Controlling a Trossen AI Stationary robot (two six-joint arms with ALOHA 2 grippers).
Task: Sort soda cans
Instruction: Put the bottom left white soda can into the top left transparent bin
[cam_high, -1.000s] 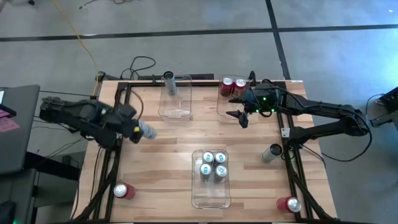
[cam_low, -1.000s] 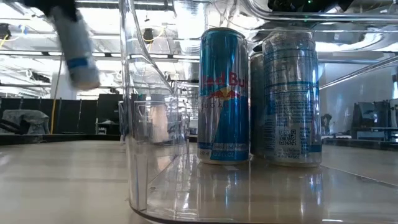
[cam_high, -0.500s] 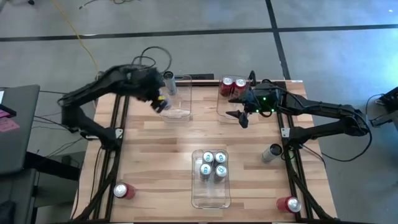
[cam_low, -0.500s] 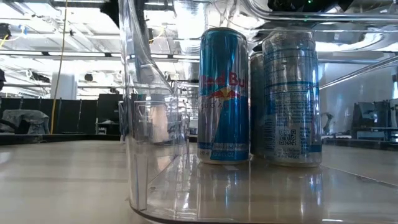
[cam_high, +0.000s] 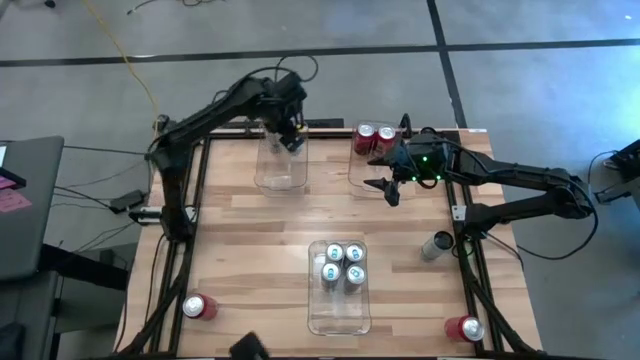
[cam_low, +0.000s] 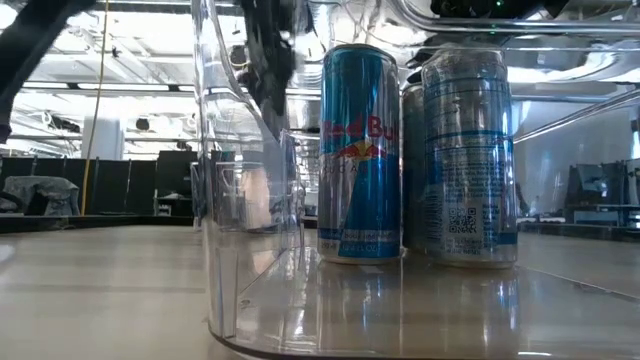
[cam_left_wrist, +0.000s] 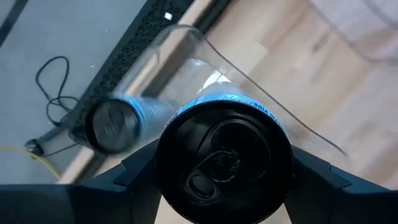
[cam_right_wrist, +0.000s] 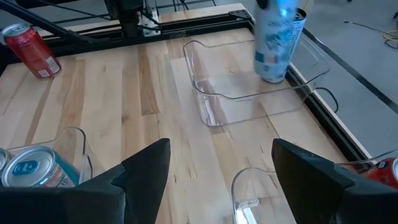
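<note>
Because greys belong together, the left hand (cam_high: 290, 135) grasps a grey can (cam_left_wrist: 224, 162) above the eleven-o'clock bin (cam_high: 280, 178); the right hand (cam_high: 385, 186), released, waits at one o'clock.

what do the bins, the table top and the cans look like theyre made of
Bins: clear glossy plastic, see-through with glare on the walls. Table top: pale wood planks, visible grain and seams. Cans: likely thin metal, shiny printed sides and silver tops.

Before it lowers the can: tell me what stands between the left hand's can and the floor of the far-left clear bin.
Nothing visible blocks it. The left hand holds a pale silver-blue soda can above the clear rectangular plastic bin, beside another can at its far end.
</note>
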